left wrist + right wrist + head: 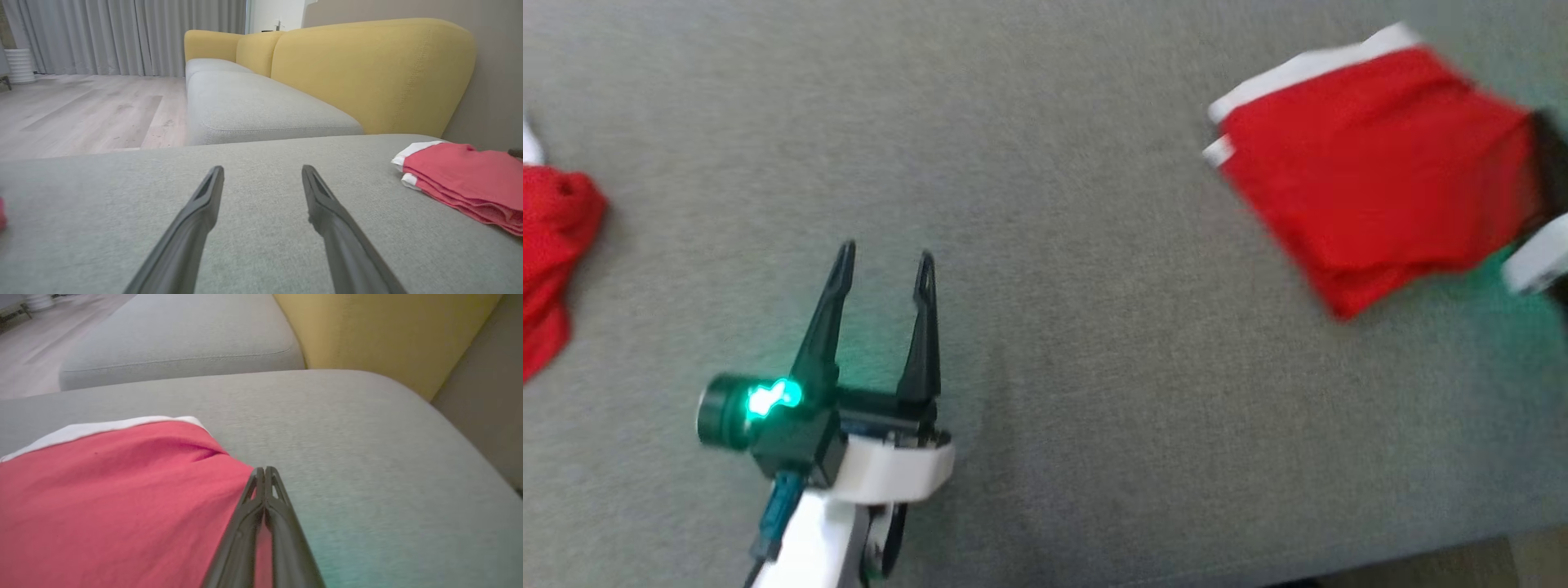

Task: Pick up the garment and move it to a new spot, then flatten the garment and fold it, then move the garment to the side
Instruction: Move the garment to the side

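The garment (pixel 1372 180) is a red piece with white trim, folded into a flat stack on the grey sofa cushion (pixel 1094 367) at the upper right. In the right wrist view the right gripper (pixel 264 470) has its fingers pressed together at the garment's (pixel 122 490) near edge, with red cloth showing between them. That gripper (pixel 1543 139) is a dark shape at the garment's right corner in the head view. The left gripper (pixel 886 253) hovers open over bare cushion at the lower left, far from the garment (pixel 470 179). Nothing sits between its fingers in the left wrist view (pixel 262 171).
A second red cloth (pixel 547 245) lies crumpled at the cushion's left edge. A yellow backrest (pixel 367 69) and another grey seat (pixel 253 106) stand beyond the cushion, with wooden floor (pixel 81 110) and curtains further off. The cushion's front edge runs along the lower right of the head view.
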Controlling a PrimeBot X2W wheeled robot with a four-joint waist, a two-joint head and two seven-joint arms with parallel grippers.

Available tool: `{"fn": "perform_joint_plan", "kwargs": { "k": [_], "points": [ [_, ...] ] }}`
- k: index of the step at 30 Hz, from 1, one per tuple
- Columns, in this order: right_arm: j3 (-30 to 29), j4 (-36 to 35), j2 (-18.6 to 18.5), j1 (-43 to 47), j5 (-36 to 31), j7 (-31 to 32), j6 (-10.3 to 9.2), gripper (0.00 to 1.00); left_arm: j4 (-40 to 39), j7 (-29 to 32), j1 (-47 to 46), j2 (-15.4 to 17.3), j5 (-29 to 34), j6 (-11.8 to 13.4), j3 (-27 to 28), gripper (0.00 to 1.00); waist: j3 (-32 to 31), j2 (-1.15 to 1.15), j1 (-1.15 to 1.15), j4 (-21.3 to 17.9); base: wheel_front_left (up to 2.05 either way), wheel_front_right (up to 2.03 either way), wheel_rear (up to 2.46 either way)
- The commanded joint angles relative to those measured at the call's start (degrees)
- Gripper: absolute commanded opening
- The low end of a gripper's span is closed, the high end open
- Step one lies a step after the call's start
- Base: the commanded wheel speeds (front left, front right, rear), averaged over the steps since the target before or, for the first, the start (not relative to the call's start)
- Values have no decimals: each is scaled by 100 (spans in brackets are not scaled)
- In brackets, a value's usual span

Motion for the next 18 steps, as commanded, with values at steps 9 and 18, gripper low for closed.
{"fn": "perform_joint_plan", "kwargs": {
  "k": [9, 18],
  "points": [
    [-720, 429, -772, -610, -242, -322, -4, 0, -103, -29, -583, -8, 294, -201, 207, 100, 859, 0, -1, -510, 0, 0, 0],
    [-1630, 1049, -641, -1045, -1319, -573, -4, 0, -43, -29, -750, -7, 396, -295, 213, 100, 1071, 0, -1, -641, 0, 0, 0]
  ]
}}
